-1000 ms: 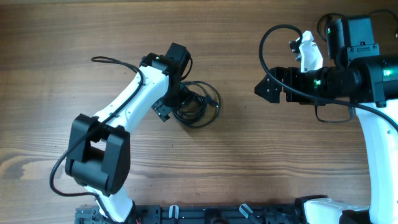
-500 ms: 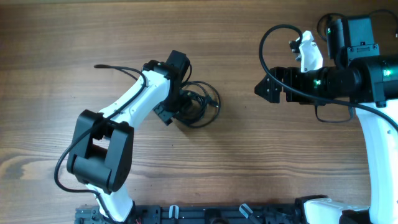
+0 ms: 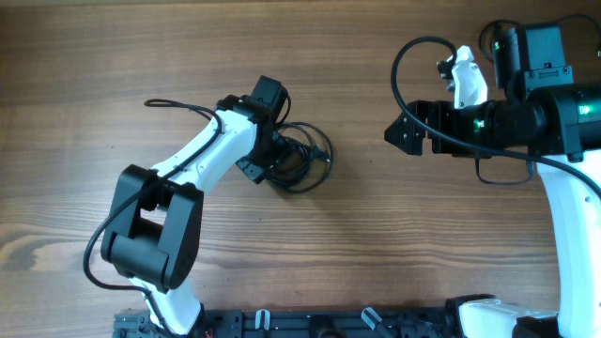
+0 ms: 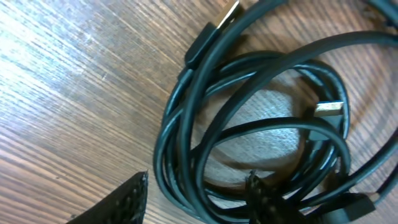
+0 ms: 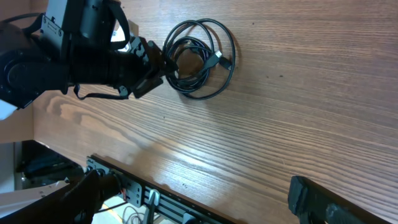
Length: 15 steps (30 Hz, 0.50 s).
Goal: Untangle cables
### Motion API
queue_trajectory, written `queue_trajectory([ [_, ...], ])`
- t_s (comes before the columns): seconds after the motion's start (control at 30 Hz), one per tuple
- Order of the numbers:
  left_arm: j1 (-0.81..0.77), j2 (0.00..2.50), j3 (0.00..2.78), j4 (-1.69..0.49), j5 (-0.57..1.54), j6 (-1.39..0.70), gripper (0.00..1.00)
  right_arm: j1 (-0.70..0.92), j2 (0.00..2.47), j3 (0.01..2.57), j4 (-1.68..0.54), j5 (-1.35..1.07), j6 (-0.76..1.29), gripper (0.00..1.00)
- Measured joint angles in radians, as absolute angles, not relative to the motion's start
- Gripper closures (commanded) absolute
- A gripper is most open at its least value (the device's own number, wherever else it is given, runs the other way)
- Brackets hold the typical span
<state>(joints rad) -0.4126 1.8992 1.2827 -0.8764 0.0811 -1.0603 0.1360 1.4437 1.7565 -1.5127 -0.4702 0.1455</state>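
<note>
Cables [image 3: 302, 160] lie in one small black tangle on the wooden table [image 3: 94, 75], a little left of the middle and well apart from the right arm.

At the far left, the left arm's white link [image 3: 192, 160] slants up from its black base joint toward the tangle, and its own thicker wire [image 3: 174, 101] arches off to the left. The left gripper [image 3: 270, 161] sits down on the left edge of the coil. In the left wrist view its two textured fingertips stand apart. One [image 4: 127, 199] is just outside the looped strands [image 4: 177, 143], and the other [image 4: 256, 193] is planted inside the loop. Several strands run between them, but a squeeze on those strands does not show.

In that same close view the cords overlap in rough rings, and bare wood shows through the middle. One silver USB plug [image 4: 227, 15] points toward the top edge, and a second plug [image 4: 328, 109] lies across the right side of the rings.

Right of the coil the table is plain wood. The right gripper [image 3: 399, 133] hovers there with its tips pointing left toward the tangle. In the right wrist view its fingers are spread wide at the lower corners with nothing between them, and the coil [image 5: 185, 78] lies far ahead beside the left gripper [image 5: 155, 65].
</note>
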Motion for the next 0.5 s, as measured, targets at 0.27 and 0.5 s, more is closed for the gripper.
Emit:
queue_trajectory([
  [0.27, -0.412, 1.899, 1.283, -0.871, 0.081, -1.061, 0.58, 0.136, 1.444, 1.757, -1.514, -0.471, 0.144, 0.00],
  [0.5, -0.426, 1.899, 1.283, -0.870, 0.081, -1.061, 0.59, 0.136, 1.444, 1.757, -1.514, -0.471, 0.144, 0.00],
])
